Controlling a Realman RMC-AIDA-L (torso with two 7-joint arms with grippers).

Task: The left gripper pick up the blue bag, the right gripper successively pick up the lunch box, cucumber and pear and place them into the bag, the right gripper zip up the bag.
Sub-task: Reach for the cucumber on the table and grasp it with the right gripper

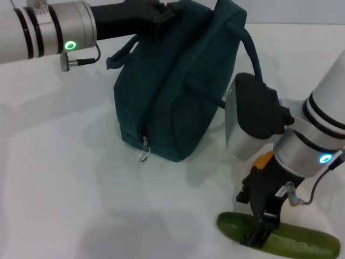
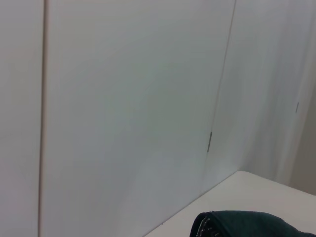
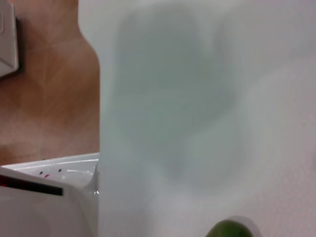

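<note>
Both right gripper [image 1: 261,229] jaws straddle the cucumber [image 1: 291,240].

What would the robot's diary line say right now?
left gripper: holding blue bag top | right gripper: down on cucumber | zipper pull: hanging

You've got a white table [image 1: 81,178] carrying everything. Blue bag [image 1: 172,91] stands on it toward the far middle, zipper end with its ring pull [image 1: 143,154] facing you. Cucumber [image 1: 280,237] lies flat on the near right, well apart from the bag. Table edge shows in your right wrist view [image 3: 207,123], brown floor [image 3: 44,94] beyond it.
</note>
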